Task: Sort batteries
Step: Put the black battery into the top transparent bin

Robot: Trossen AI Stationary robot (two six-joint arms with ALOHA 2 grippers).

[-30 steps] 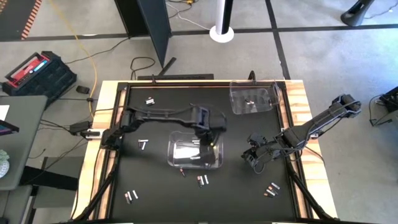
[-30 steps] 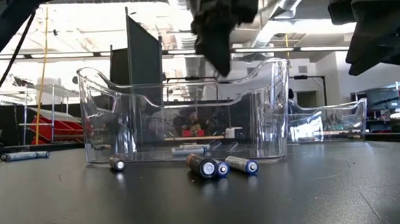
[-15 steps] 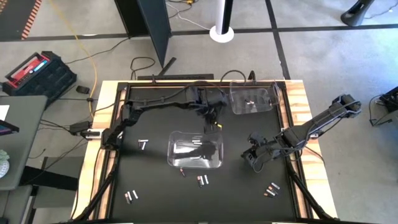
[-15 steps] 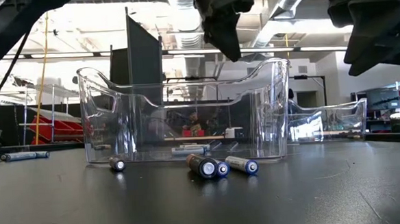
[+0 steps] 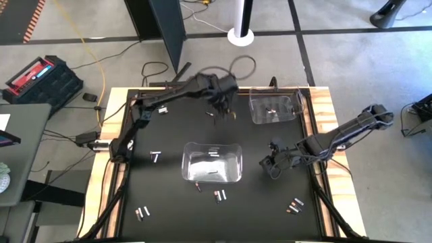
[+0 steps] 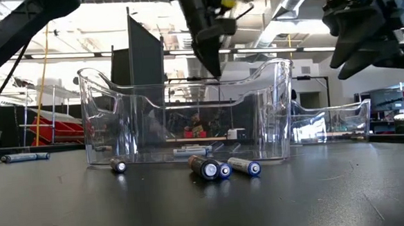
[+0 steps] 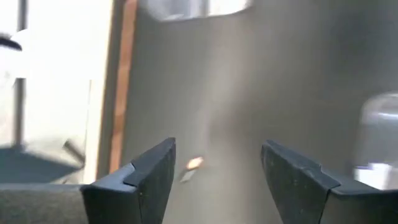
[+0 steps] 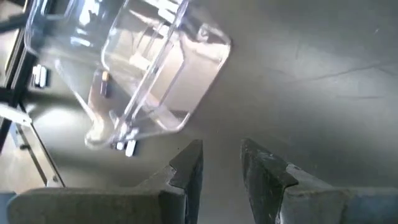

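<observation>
Small batteries lie on their sides on the black table: a near cluster (image 6: 219, 169), one pair (image 5: 220, 196), another pair (image 5: 295, 204), a single (image 5: 156, 156) and more at the left. A clear centre bin (image 5: 212, 162) stands on its base with batteries (image 5: 214, 151) inside. A second clear bin (image 5: 273, 106) stands at the far right. My left gripper (image 5: 221, 113) hangs open above the far middle of the table with nothing between its fingers (image 7: 158, 168). My right gripper (image 5: 271, 169) hovers right of the centre bin, slightly open, holding nothing (image 8: 222, 152).
The wooden table frame (image 5: 115, 121) rims the black mat. A dark upright panel (image 5: 169, 34) stands beyond the far edge. Bare mat lies between the two bins and along the near middle.
My left gripper has swung from above the centre bin toward the table's far edge, rising a little, and the bin with its batteries now shows uncovered. My right gripper has stayed in place and rolled a little about its own axis.
</observation>
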